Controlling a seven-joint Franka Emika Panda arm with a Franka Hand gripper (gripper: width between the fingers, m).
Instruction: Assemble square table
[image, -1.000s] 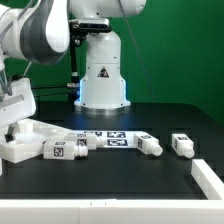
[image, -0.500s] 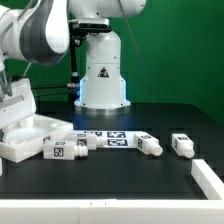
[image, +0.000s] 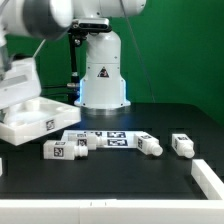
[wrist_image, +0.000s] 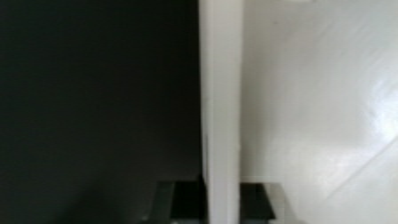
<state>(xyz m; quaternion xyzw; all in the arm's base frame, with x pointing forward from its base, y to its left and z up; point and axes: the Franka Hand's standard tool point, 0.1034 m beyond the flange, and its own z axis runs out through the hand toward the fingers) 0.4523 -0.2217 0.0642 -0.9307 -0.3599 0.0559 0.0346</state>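
Note:
The square table top (image: 40, 119), white and thick, hangs a little above the black table at the exterior view's left, with a tag on its side. My gripper (image: 14, 99) is shut on its edge. In the wrist view the top's white edge (wrist_image: 221, 100) runs straight between my dark fingers (wrist_image: 260, 201), and its broad face (wrist_image: 320, 120) fills one side. Short white legs with tags lie on the table: two (image: 64, 149) just beside the top, one (image: 150, 145) in the middle and one (image: 182, 144) toward the exterior view's right.
The marker board (image: 110, 137) lies flat between the legs in front of the big white robot base (image: 103, 75). A white block (image: 210, 178) sits at the front right corner, and another white piece (image: 2, 167) at the front left edge.
My gripper has closed on the table top's edge and raised it off the table, up and slightly toward the exterior view's right. The legs have not moved.

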